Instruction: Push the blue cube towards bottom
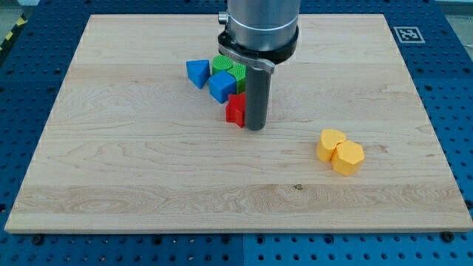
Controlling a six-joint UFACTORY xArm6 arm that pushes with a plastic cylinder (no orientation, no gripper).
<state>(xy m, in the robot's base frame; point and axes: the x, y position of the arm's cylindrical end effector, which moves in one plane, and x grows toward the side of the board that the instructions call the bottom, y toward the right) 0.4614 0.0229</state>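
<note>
The blue cube [221, 86] lies on the wooden board [148, 170] near the view's top centre, in a tight cluster. A blue triangular block [197, 72] is at its left. Green blocks [230, 69] sit just above it, partly hidden by the arm. A red block [236, 109] touches its lower right corner. My tip [255, 127] rests on the board right beside the red block, on its right, and to the lower right of the blue cube.
Two yellow blocks, a heart shape [330, 143] and a hexagon [348, 158], touch each other at the view's right. The arm's grey body [261, 26] hangs over the cluster's top right.
</note>
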